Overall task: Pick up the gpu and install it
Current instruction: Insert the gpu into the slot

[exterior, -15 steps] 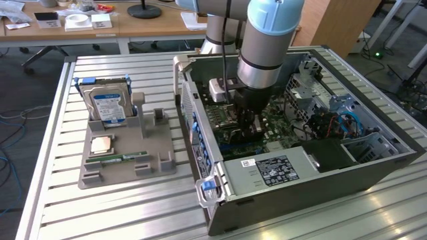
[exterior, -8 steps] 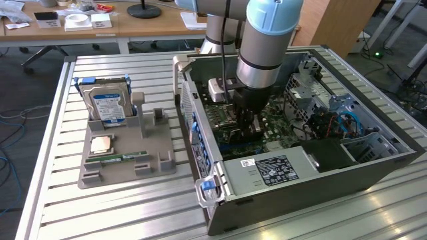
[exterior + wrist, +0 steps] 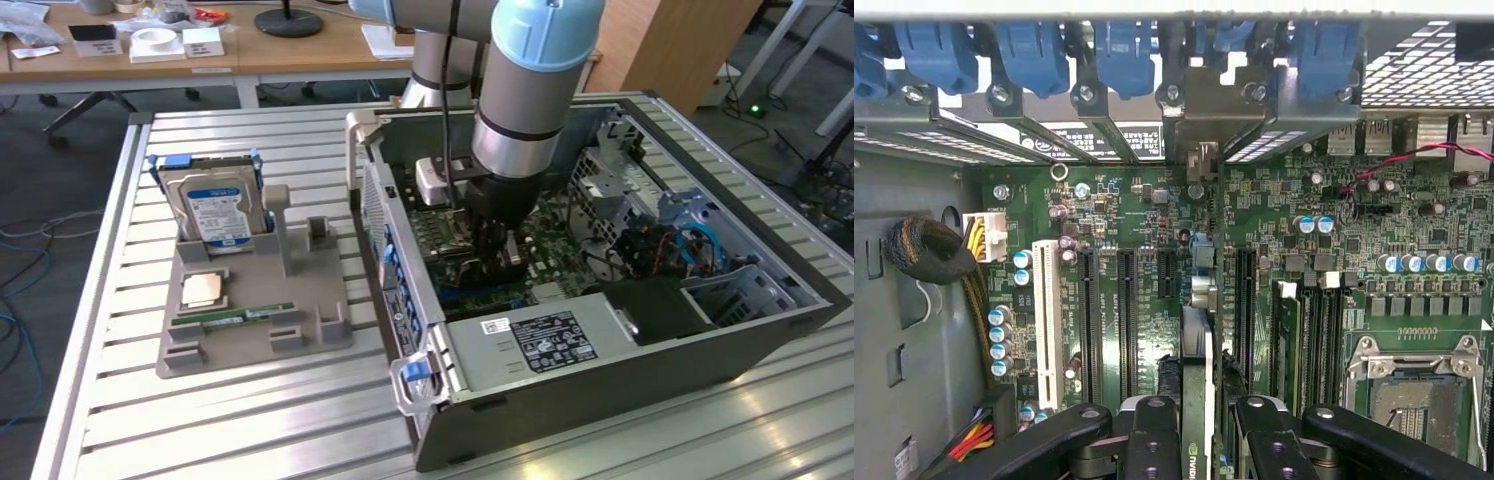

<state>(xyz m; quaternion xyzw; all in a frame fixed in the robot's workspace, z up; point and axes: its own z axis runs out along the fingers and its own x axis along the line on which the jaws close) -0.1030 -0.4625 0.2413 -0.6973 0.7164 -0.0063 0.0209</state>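
The gpu (image 3: 1196, 365) appears edge-on in the wrist view as a thin card with a green logo strip, held upright between the two black fingers (image 3: 1154, 425). My gripper (image 3: 1199, 415) is shut on it. The card hangs just above the green motherboard (image 3: 1144, 210), in line with a long slot between the black expansion slots (image 3: 1126, 310). Whether its edge touches the slot I cannot tell. In the exterior view my gripper (image 3: 497, 255) reaches down inside the open computer case (image 3: 641, 380), over the motherboard (image 3: 554, 265).
On the exterior view's left, a grey fixture (image 3: 254, 345) holds a blue-labelled hard drive (image 3: 218, 210), a processor (image 3: 203, 290) and a green memory stick (image 3: 247, 315). Inside the case are a power supply (image 3: 547, 340), blue slot latches (image 3: 1124, 55), a cable bundle (image 3: 934, 255) and a processor socket (image 3: 1414, 385).
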